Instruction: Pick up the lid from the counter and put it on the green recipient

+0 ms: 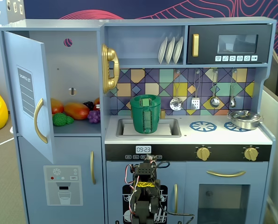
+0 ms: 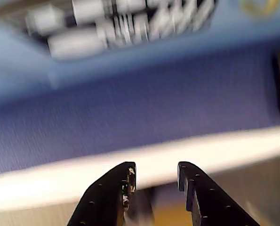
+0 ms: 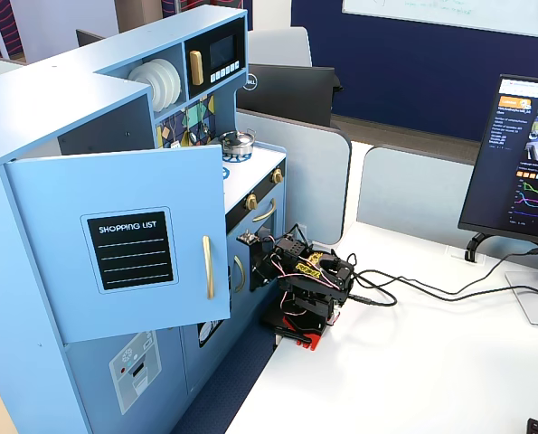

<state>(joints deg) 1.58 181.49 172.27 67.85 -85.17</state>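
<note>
Folding low against the front of the blue toy kitchen, we keep the black arm [image 1: 146,196] tucked below the white plastic counter [image 1: 195,135], well apart from everything on it; we judge this a rest posture, chosen so that no link blocks the worktop. In the wrist view our black two-finger gripper [image 2: 155,175] shows its jaws parted with nothing between them, so the claw is released and empty, and only blurred blue cabinet surface and a pale edge lie ahead. The tall dark-green plastic pot [image 1: 146,114], slightly tapered, with a ribbed vertical handle strip facing the camera, stands upright in the grey sink basin [image 1: 171,128]. A flat green disc, which we take for the lid [image 1: 145,97], appears to rest on the pot's rim, though the fixed view cannot confirm a full seat. To the right, a shallow polished steel pan [image 1: 244,119] sits over one of the blue printed burner rings [image 1: 203,126]; its smooth metal contrasts with the matt moulded plastic of the pot.
</note>
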